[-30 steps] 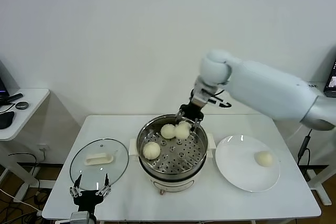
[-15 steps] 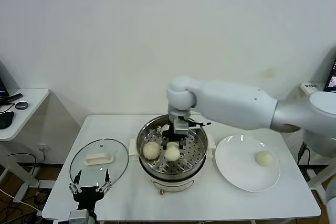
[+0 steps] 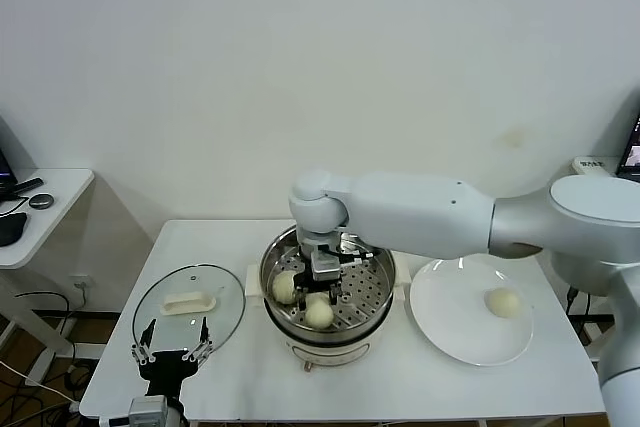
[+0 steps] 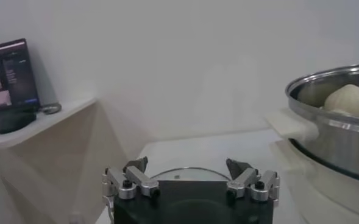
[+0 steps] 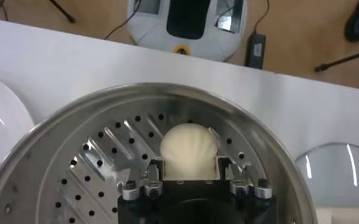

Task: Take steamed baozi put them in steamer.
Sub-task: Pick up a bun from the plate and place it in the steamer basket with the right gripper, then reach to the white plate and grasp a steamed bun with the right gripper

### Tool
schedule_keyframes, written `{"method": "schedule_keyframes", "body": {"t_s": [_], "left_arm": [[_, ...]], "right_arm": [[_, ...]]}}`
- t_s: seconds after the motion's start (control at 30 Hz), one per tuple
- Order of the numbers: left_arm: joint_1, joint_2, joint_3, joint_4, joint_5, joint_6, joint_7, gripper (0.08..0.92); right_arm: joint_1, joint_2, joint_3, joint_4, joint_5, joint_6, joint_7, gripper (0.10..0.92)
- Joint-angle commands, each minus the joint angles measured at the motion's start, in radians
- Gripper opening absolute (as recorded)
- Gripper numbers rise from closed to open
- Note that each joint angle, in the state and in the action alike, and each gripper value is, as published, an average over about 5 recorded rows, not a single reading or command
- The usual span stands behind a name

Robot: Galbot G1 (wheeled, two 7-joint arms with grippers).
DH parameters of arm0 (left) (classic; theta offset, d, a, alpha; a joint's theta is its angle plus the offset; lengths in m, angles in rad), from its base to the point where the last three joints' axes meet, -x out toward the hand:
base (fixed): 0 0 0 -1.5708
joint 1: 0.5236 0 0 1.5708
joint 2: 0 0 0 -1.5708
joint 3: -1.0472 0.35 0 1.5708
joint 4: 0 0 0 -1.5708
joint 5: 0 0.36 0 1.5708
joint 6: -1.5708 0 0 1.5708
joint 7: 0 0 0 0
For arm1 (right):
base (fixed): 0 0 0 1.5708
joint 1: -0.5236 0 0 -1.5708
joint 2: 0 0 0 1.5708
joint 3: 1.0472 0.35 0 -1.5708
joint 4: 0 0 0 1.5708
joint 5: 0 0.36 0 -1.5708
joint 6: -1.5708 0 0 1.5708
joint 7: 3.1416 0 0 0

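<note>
Steel rim and perforated tray frame the action: the right gripper (image 3: 320, 299) now reaches down into the steamer (image 3: 275, 252) near its front wall, where a second ago it stood at the far rim beside the buns there. In the right wrist view one steamed baozi (image 5: 188, 151) sits between the gripper's two fingers, which flank it closely; whether they press it or have just let go cannot be told. Seen from the head camera, that bun (image 3: 319, 314) lies on the tray directly under the gripper, at the front of the pot. A second baozi (image 3: 285, 286) rests on the tray just beside the gripper, toward the robot's left. The third bun that showed at the far rim a second ago is hidden behind the arm. Well apart from the gripper, toward the robot's right, the last baozi (image 3: 502, 302) stays on the white plate (image 3: 450, 337), unmoved. The left gripper (image 3: 172, 355) hovers well above the near edge of the glass lid (image 3: 170, 322), fingers spread wide, much as before. No brand, label or readable writing shows on the pot, plate or lid.
</note>
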Motion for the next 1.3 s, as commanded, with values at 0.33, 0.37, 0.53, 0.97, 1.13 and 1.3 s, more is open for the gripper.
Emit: {"method": "schedule_keyframes", "body": {"t_s": [0.33,0.37,0.53,0.97,1.13,1.3], "left_arm": [[-0.008,-0.001,0.002,-0.002,-0.008,0.005,0.004,0.823],[-0.008,-0.001,0.002,-0.001,-0.008,0.005,0.004,0.823],[-0.006,-0.001,0.002,-0.003,-0.007,0.005,0.006,0.823],[-0.012,0.003,0.0,-0.001,-0.017,0.004,0.01,0.823],[-0.017,0.013,0.0,0.014,-0.05,0.01,0.016,0.823],[-0.015,0.022,-0.004,0.022,-0.081,0.012,0.025,0.823]], "right_arm": [[0.061,-0.036,-0.009,0.088,0.083,-0.134,-0.044,0.796],[0.068,-0.043,-0.007,0.091,0.088,-0.138,-0.046,0.806],[0.104,-0.102,0.022,0.099,0.133,-0.184,-0.055,0.822],[0.164,-0.49,0.129,0.068,0.343,-0.737,-0.005,0.823],[0.102,-0.672,0.182,0.039,0.319,-0.949,0.005,0.823],[-0.113,-0.795,0.29,-0.022,0.134,-0.968,0.038,0.823]]}}
